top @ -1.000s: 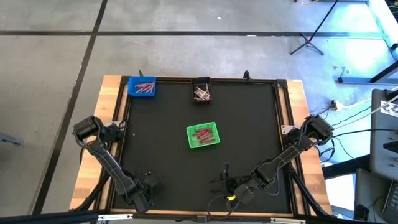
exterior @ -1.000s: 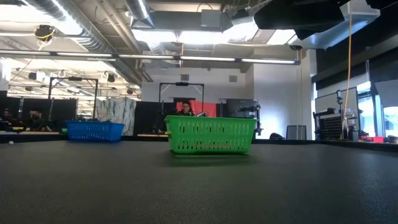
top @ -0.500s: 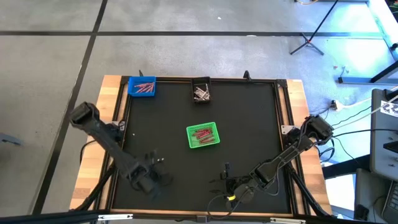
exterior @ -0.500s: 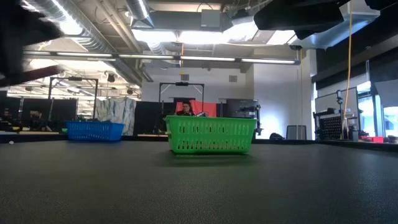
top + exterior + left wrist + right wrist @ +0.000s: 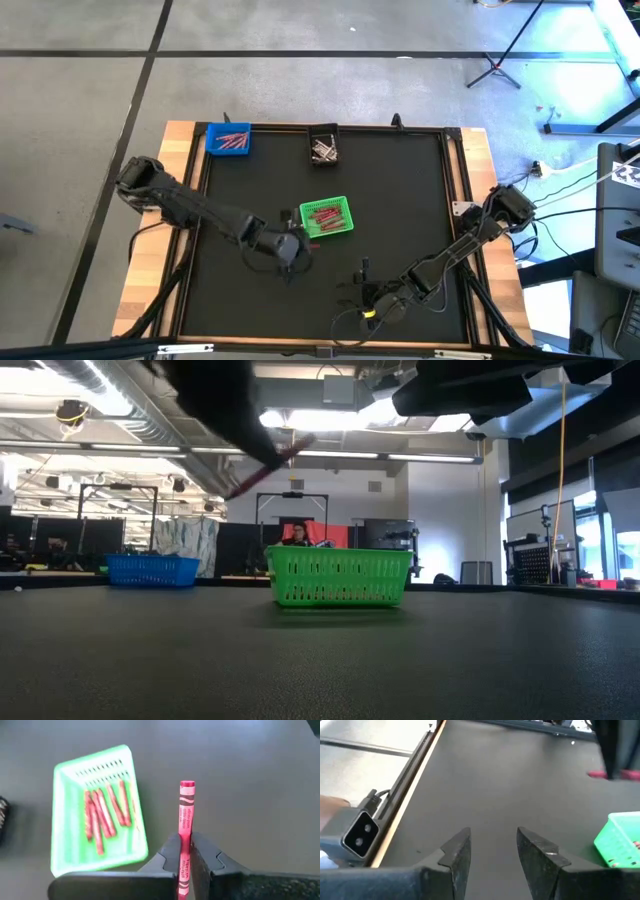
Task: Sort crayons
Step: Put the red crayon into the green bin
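My left gripper [image 5: 292, 246] hangs over the mat just near-left of the green bin [image 5: 326, 217], shut on a red crayon [image 5: 185, 817]. In the low view that crayon [image 5: 268, 466] slants above the green bin [image 5: 338, 577]. Several red crayons [image 5: 102, 812] lie inside the green bin [image 5: 65, 820]. At the far left corner a blue bin [image 5: 228, 138] holds red crayons. A black bin [image 5: 323, 147] at the far edge holds pale ones. My right gripper [image 5: 363, 282] waits open near the table's near edge, fingers [image 5: 457, 851] apart around bare mat. My left gripper pinches the red crayon's middle between its two fingers [image 5: 202, 855]. The crayon lies across the fingertips, and it sticks out on both sides. It is lifted clear of the mat and tilted.
The black mat [image 5: 400, 200] is framed by a wooden table edge [image 5: 475, 160]. Bare mat lies between the three bins and to the right of the green bin. Beyond the far edge the low view shows a room with racks and equipment.
My left gripper has swung from the table's near left corner toward the green bin, rising and rolling its wrist as it went. The crayon now shows in the low view above the bin. My right arm has kept still.
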{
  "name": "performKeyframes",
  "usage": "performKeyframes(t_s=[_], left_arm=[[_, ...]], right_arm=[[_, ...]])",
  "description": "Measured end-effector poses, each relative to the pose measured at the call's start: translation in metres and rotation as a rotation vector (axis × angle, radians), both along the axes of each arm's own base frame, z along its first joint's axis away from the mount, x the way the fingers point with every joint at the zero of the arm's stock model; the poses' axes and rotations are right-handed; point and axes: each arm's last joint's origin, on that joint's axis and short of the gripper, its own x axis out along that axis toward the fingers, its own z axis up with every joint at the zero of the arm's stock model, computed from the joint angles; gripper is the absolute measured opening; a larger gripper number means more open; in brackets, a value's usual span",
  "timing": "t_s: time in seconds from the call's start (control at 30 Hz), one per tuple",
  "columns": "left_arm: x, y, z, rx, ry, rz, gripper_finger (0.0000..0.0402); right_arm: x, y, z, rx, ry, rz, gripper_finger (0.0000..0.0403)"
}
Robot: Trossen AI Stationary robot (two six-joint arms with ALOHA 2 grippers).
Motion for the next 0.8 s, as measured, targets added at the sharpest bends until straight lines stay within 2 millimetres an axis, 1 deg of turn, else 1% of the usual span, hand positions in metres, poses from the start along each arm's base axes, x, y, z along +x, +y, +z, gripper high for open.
performKeyframes(t_s=[0.13,0.27,0.37,0.43,0.6,0.7,0.8], left_arm=[[0.013,0.024,0.003,0.033,-0.047,0.017,0.0007],[0.022,0.052,0.003,0.058,-0.061,0.076,0.0007],[0.028,0.069,-0.001,0.076,-0.052,0.111,0.0007],[0.033,0.079,-0.009,0.070,-0.041,0.131,0.0007],[0.048,0.094,-0.027,0.034,-0.054,0.157,0.0007],[0.051,0.096,-0.038,0.015,-0.027,0.181,0.0012],[0.054,0.098,-0.045,-0.031,-0.003,0.154,0.0029]], right_arm=[[0.000,-0.002,0.004,-0.063,-0.021,0.003,0.0159],[0.006,-0.011,0.004,-0.121,-0.022,-0.013,0.0159],[0.011,-0.021,0.002,-0.128,0.003,-0.045,0.0159],[0.014,-0.027,0.000,-0.137,0.024,-0.066,0.0159],[0.020,-0.039,-0.001,-0.134,0.039,-0.102,0.0159],[0.022,-0.044,-0.003,-0.116,0.066,-0.101,0.0159],[0.023,-0.047,-0.005,-0.114,0.091,-0.089,0.0159]])
